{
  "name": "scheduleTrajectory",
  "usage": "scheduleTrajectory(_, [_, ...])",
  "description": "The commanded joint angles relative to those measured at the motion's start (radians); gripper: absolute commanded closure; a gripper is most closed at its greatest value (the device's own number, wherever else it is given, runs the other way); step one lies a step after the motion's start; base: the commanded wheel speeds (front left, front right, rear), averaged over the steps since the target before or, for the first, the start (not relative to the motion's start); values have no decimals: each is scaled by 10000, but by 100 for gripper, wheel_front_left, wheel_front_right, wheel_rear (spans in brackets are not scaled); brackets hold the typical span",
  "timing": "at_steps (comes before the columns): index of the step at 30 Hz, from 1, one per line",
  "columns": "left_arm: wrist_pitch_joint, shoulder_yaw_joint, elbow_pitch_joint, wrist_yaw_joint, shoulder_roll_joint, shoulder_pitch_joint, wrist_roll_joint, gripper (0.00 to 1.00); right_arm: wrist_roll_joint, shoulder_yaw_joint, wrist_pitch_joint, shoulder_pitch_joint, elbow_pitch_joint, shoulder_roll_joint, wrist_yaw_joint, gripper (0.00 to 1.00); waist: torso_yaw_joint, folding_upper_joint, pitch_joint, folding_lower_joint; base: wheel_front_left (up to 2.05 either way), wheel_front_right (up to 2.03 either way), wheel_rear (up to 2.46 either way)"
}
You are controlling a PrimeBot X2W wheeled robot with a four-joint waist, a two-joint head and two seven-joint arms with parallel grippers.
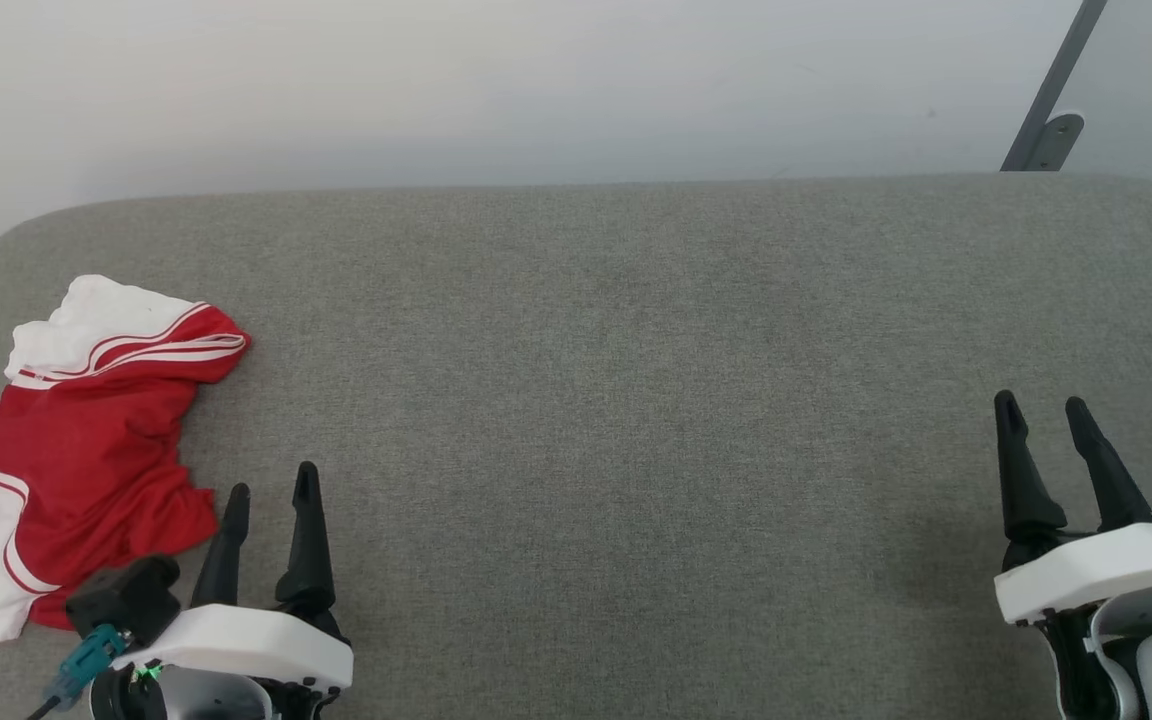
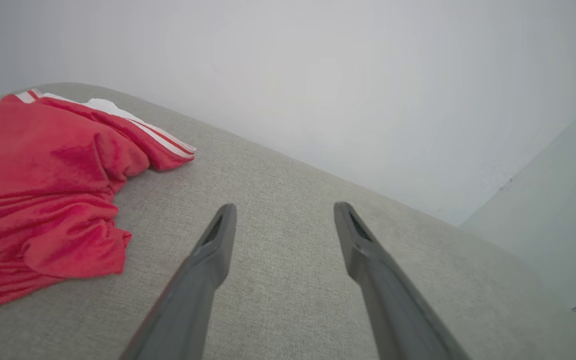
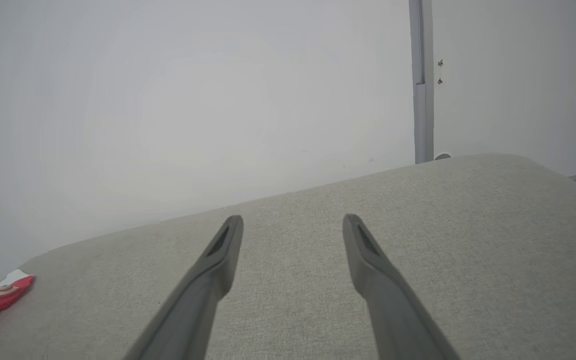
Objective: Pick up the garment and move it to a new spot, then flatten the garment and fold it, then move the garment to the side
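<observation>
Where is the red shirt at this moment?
In the head view the shirt lies crumpled at the left end of the grey pad, just left of the left gripper and far from the right gripper.

no legible txt, no nos. (garment [image 1: 86, 440] crumpled)

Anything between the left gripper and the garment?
Nothing: the left wrist view shows bare grey cushion between the left gripper and the garment.
</observation>
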Motion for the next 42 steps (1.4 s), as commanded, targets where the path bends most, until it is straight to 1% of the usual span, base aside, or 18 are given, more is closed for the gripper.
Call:
scheduleTrajectory(1, [-96,-51,-106,46,52,-69,302,0,-365,36,-127,-69,-78,-66,5,0,5,-1,0,0,0,0,0])
scheduleTrajectory(6, [-229,-123,-124,109,62,25,813,0,-1013,76,-249,-62,-64,-36,4,0,37,-1,14,0,0,0,0])
scheduleTrajectory(8, [-276,-173,-127,121,64,55,1020,0,-1036,7,-313,-36,-78,37,4,0,66,-1,11,0,0,0,0])
scheduleTrajectory(12, [-371,-228,-144,145,67,95,1388,0,-1362,-51,-401,77,-150,-29,5,0,118,-1,18,0,0,0,0])
scheduleTrajectory(16, [-467,-241,-126,87,56,127,1660,0,-1705,-30,-493,139,-181,-9,5,0,162,-1,33,0,0,0,0])
scheduleTrajectory(19, [-533,-242,-138,58,46,153,1930,0,-1782,-91,-559,167,-190,71,5,0,189,-1,37,0,0,0,0])
scheduleTrajectory(21, [-572,-246,-124,41,37,160,2071,0,-1597,-156,-600,192,-114,183,5,0,206,-1,41,0,0,0,0])
scheduleTrajectory(25, [-639,-236,6,33,25,184,2328,0,-1622,-149,-669,160,-40,99,5,0,219,-1,58,0,0,0,0])
scheduleTrajectory(31, [-773,-145,217,-23,-11,140,2642,0,-1985,-65,-798,79,-25,44,5,0,242,-1,117,0,0,0,0])
scheduleTrajectory(42, [-972,71,239,-260,-60,105,3236,0,-2475,-58,-1010,311,-130,112,5,0,251,-1,138,0,0,0,0])
